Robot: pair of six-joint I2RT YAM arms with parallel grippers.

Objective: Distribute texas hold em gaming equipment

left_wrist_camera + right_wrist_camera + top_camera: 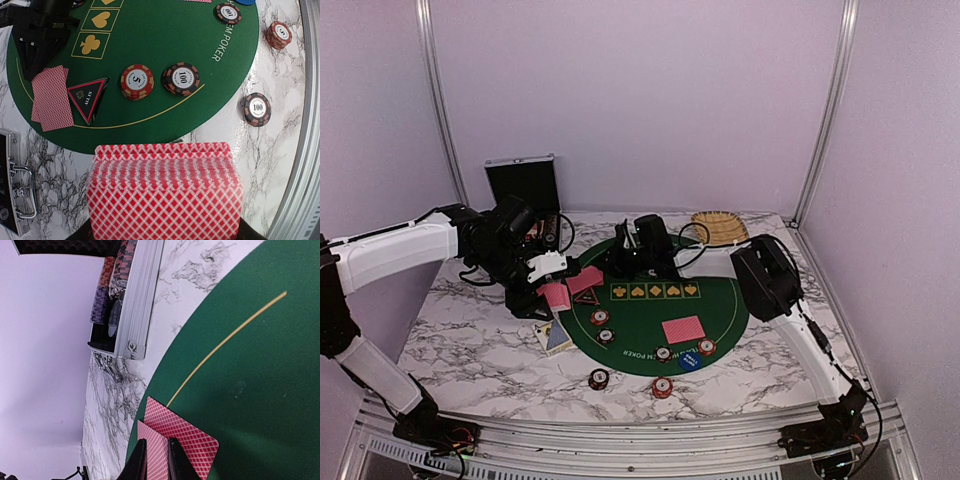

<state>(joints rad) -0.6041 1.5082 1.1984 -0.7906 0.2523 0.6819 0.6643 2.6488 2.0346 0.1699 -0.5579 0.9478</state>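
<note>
white marble table enclosed by pale lilac walls, a round green felt mat at its centre. left gripper is clamped on the red-backed deck above the mat's left edge. right gripper, jaws a sliver apart, is over two cards lying at the mat's far-left edge. chips dot the mat's near rim.

This is a robotics lab's test cell: plain lilac walls framed by bare aluminium posts, a marble-patterned table with an aluminium rail along its near edge, and two cabled robot arms reaching over a green poker mat.
</note>
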